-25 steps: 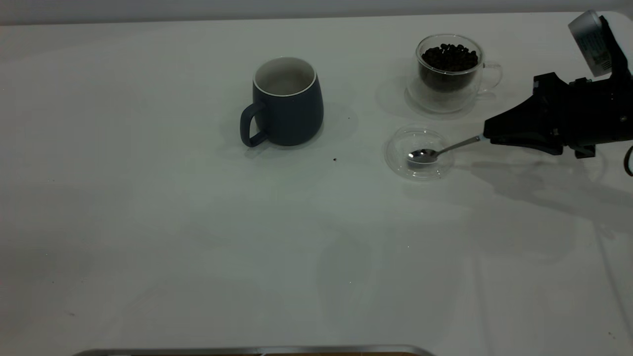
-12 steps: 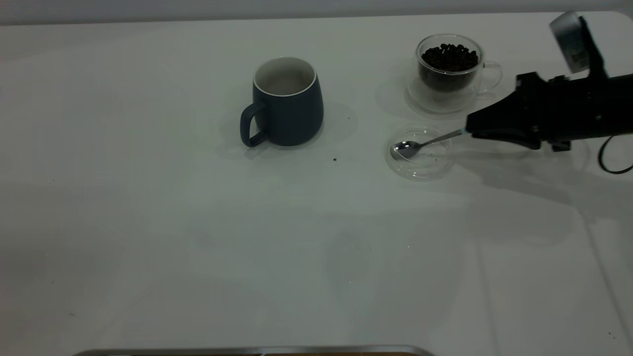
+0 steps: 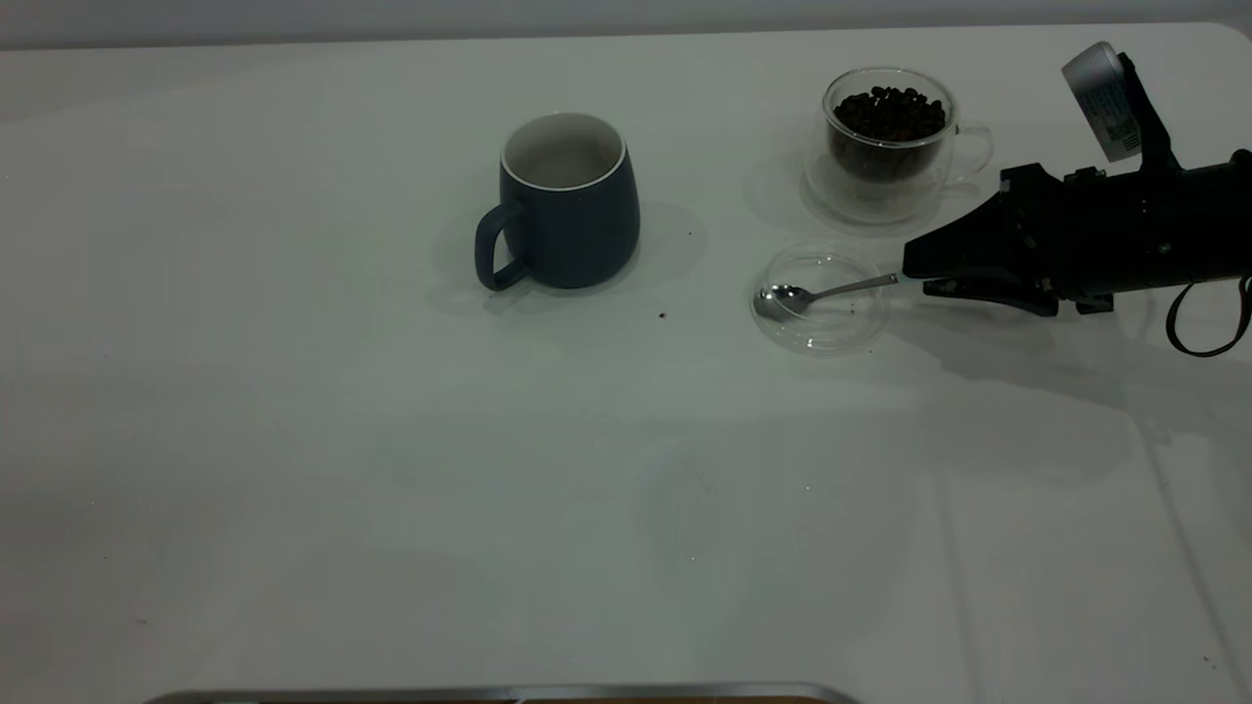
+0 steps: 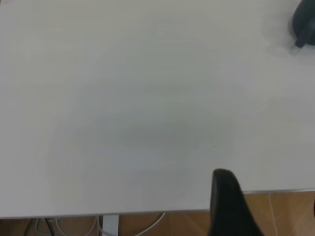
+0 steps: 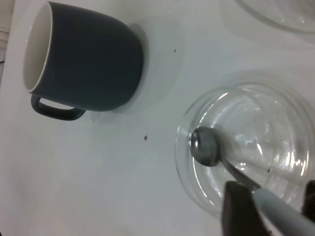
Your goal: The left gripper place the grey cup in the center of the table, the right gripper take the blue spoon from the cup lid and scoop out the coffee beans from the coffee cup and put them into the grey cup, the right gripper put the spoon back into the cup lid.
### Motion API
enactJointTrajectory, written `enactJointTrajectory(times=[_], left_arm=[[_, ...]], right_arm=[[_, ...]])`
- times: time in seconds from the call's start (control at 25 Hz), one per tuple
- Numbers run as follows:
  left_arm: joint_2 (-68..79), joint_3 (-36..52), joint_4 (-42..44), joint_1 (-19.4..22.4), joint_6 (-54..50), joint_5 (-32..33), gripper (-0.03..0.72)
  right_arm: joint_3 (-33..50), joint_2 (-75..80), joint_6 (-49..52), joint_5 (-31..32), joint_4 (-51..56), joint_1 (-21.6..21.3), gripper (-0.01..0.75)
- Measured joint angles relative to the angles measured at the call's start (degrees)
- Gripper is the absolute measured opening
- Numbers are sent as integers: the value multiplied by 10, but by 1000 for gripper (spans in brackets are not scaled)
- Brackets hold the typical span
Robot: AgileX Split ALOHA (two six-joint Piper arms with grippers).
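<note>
The grey cup [image 3: 567,210] stands upright near the table's middle, handle toward the front left; it also shows in the right wrist view [image 5: 83,64] and far off in the left wrist view [image 4: 302,24]. The glass coffee cup [image 3: 888,137] holds coffee beans at the back right. In front of it lies the clear cup lid [image 3: 831,344]. My right gripper [image 3: 905,274] is opening around the pale blue handle of the spoon [image 5: 280,211]. The spoon's metal bowl [image 3: 782,296] rests inside the lid at the rim nearer the grey cup [image 5: 205,146]. My left gripper [image 4: 268,196] is parked at the table's edge, open.
A stray coffee bean [image 3: 662,315] lies on the white table between the grey cup and the lid, and a smaller speck [image 3: 691,234] sits beside the cup. A metal strip [image 3: 499,692] runs along the table's front edge.
My right gripper has moved toward the grey cup with the spoon. The spoon's bowl slid across the lid from its middle to the rim nearer the cup.
</note>
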Motion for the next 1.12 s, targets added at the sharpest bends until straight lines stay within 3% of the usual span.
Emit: enactJointTrajectory(times=[0.2, 0.32, 0.48, 0.92, 1.12], left_arm=[[0, 0, 0, 0, 0, 0, 475], [0, 0, 0, 0, 0, 0, 475], [0, 0, 0, 0, 0, 0, 475], [0, 0, 0, 0, 0, 0, 475], [0, 0, 0, 0, 1, 0, 475]], right_arm=[[0, 0, -1, -40, 0, 0, 564], [0, -8, -1, -86, 0, 0, 615], [0, -31, -1, -128, 0, 0, 621], [0, -87, -19, -142, 0, 0, 599], [11, -161, -9, -219, 0, 0, 588]])
